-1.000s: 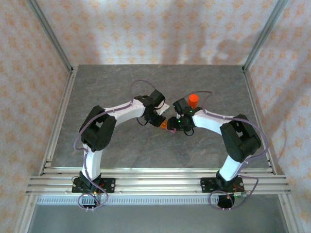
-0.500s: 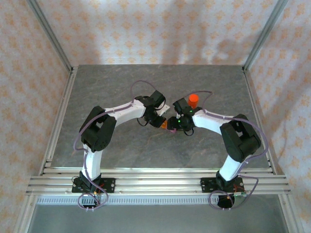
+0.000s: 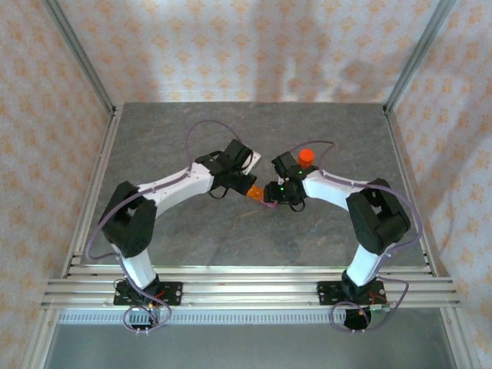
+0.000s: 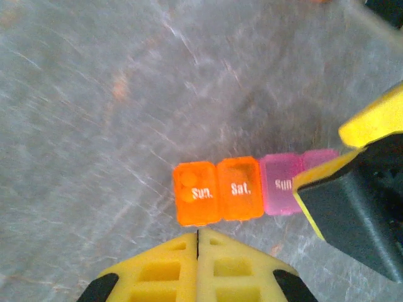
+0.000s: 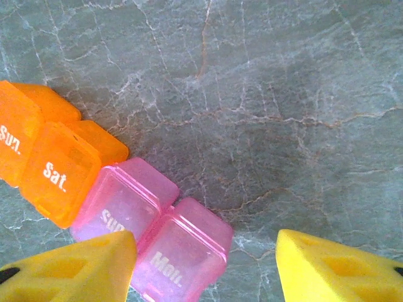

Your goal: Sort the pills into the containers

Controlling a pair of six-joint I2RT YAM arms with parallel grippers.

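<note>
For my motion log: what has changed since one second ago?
The left arm's elbow swung out left and toward the near edge; the left gripper, shut, drew back slightly left. Nothing was visibly taken or let go. The right gripper, pill boxes and orange bottle stayed about where they were.

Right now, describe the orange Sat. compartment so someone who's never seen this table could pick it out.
Near the middle of the grey marbled table sits a row of four tiny lidded boxes, two orange then two pink. The target is the orange box next to the pink pair, between the orange Sun. box and the pink Sun box; it alone is lettered Sat.
</note>
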